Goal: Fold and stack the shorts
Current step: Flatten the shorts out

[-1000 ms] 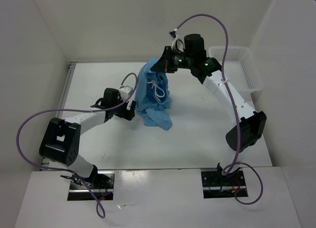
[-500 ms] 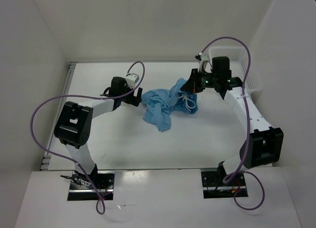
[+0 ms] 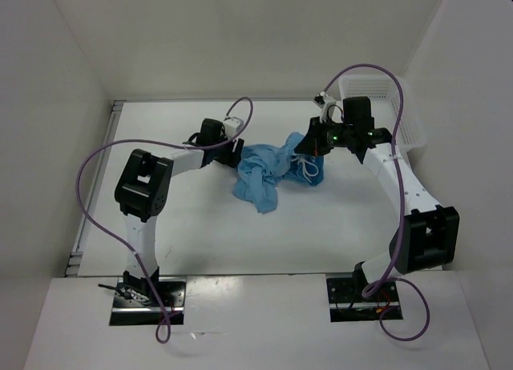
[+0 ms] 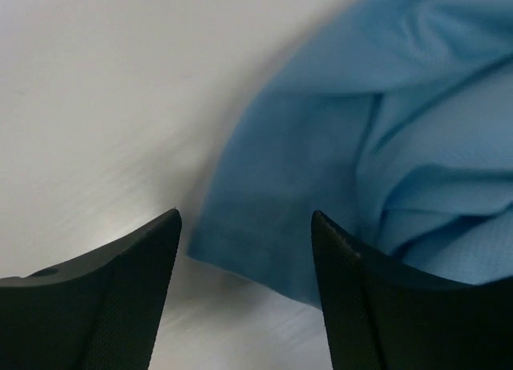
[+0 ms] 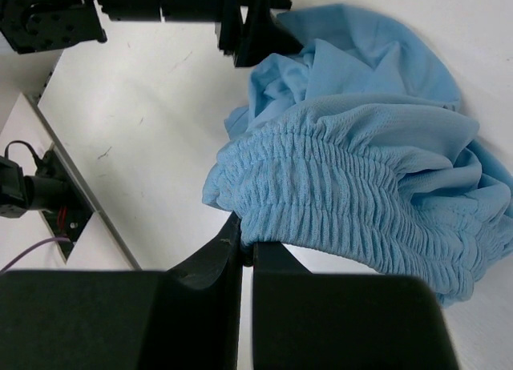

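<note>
The sky-blue shorts (image 3: pixel 264 174) lie crumpled on the white table, with the white drawstring (image 3: pixel 308 168) at their right end. My right gripper (image 3: pixel 309 143) is shut on the gathered elastic waistband (image 5: pixel 353 202) and holds that end raised a little. My left gripper (image 3: pixel 238 152) is open, low over the table at the shorts' left edge. In the left wrist view a flat corner of the shorts (image 4: pixel 272 226) lies between my left gripper's (image 4: pixel 244 226) spread fingers. The left gripper also shows at the top of the right wrist view (image 5: pixel 248 26).
A white plastic mesh basket (image 3: pixel 385 106) stands at the back right corner, behind the right arm. White walls close the table at the back and sides. A purple cable loops above each arm.
The right gripper has swung right and down with the waistband, laying the shorts crumpled on the table. The left gripper has moved back and right to the shorts' left edge.
</note>
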### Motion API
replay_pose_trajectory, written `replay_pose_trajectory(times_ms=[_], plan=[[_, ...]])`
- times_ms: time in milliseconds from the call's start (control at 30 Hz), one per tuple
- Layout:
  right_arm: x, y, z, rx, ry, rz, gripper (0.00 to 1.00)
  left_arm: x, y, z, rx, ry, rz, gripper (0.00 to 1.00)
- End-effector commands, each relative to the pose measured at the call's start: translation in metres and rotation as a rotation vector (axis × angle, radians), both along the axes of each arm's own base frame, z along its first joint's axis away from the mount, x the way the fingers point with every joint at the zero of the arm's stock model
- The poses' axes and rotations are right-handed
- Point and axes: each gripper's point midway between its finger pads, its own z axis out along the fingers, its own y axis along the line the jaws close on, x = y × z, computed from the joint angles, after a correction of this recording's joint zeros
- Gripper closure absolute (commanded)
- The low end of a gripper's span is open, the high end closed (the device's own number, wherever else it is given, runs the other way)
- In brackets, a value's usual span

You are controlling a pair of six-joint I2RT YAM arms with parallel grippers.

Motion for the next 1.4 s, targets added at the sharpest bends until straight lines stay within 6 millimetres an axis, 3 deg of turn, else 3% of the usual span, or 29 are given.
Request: replay_pose_trajectory(times_ms=[0,33,133,167,200,267,400,433,467,533,567,600,633,700,733,800,833,900,933,1000,1033,1067,1200,1367], plan=[[0.004,-0.004,0.022,-0.008,-0.092,-0.003,1.0,-0.046,-0.022,-0.026,0.027,0.15,-0.094,0.28],[0.006,-0.005,0.025,-0.012,-0.102,-0.011,1.0,-0.059,-0.028,-0.028,0.026,0.172,-0.119,0.41],[0.014,-0.007,0.029,0.004,-0.104,-0.035,1.0,-0.079,-0.036,-0.036,0.066,0.157,-0.132,0.64],[0.018,-0.012,0.034,0.0,-0.119,-0.053,1.0,-0.076,-0.037,-0.033,0.066,0.156,-0.132,0.82],[0.022,-0.011,0.039,0.007,-0.128,-0.057,1.0,-0.071,-0.04,-0.026,0.061,0.145,-0.132,0.9],[0.026,-0.011,0.046,0.012,-0.147,-0.07,1.0,-0.071,-0.04,-0.025,0.061,0.145,-0.132,1.0],[0.034,-0.015,0.076,0.008,-0.225,-0.102,1.0,-0.05,-0.027,0.016,0.075,0.035,-0.056,1.0],[0.038,-0.017,0.09,0.006,-0.261,-0.118,1.0,-0.046,-0.023,0.032,0.064,0.011,-0.046,1.0],[0.04,-0.02,0.096,-0.011,-0.283,-0.127,1.0,-0.04,-0.017,0.069,0.053,-0.038,-0.024,1.0],[0.052,-0.031,0.12,-0.044,-0.358,-0.196,1.0,-0.028,0.008,0.113,0.04,-0.087,0.039,1.0],[0.058,-0.034,0.125,-0.063,-0.384,-0.21,1.0,-0.028,0.019,0.16,0.022,-0.135,0.061,1.0],[0.06,-0.037,0.144,-0.062,-0.429,-0.232,1.0,-0.023,0.039,0.184,0.015,-0.162,0.103,1.0],[0.065,-0.044,0.153,-0.082,-0.459,-0.27,1.0,-0.033,0.053,0.219,0.002,-0.202,0.126,1.0],[0.066,-0.048,0.177,-0.081,-0.512,-0.301,1.0,-0.039,0.082,0.262,-0.003,-0.281,0.198,1.0],[0.065,-0.055,0.186,-0.089,-0.541,-0.318,1.0,-0.055,0.093,0.294,-0.018,-0.341,0.219,1.0],[0.054,-0.056,0.202,-0.081,-0.567,-0.321,1.0,-0.074,0.105,0.323,-0.025,-0.401,0.251,1.0],[0.051,-0.06,0.208,-0.079,-0.58,-0.331,1.0,-0.093,0.117,0.343,-0.034,-0.447,0.276,1.0],[0.033,-0.06,0.225,-0.062,-0.618,-0.321,1.0,-0.111,0.134,0.358,-0.035,-0.491,0.317,1.0],[0.026,-0.059,0.23,-0.058,-0.639,-0.305,1.0,-0.131,0.148,0.381,-0.047,-0.548,0.346,1.0],[0.009,-0.063,0.243,-0.05,-0.662,-0.305,1.0,-0.149,0.164,0.395,-0.044,-0.592,0.396,1.0],[0.004,-0.064,0.248,-0.056,-0.682,-0.303,1.0,-0.168,0.175,0.414,-0.054,-0.652,0.426,1.0],[-0.009,-0.063,0.258,-0.043,-0.706,-0.287,1.0,-0.176,0.181,0.419,-0.052,-0.673,0.449,1.0],[-0.051,-0.05,0.286,0.005,-0.767,-0.173,1.0,-0.227,0.195,0.473,-0.092,-0.83,0.49,1.0],[-0.109,-0.046,0.319,0.067,-0.849,-0.091,1.0,-0.267,0.215,0.505,-0.096,-0.944,0.568,1.0]])
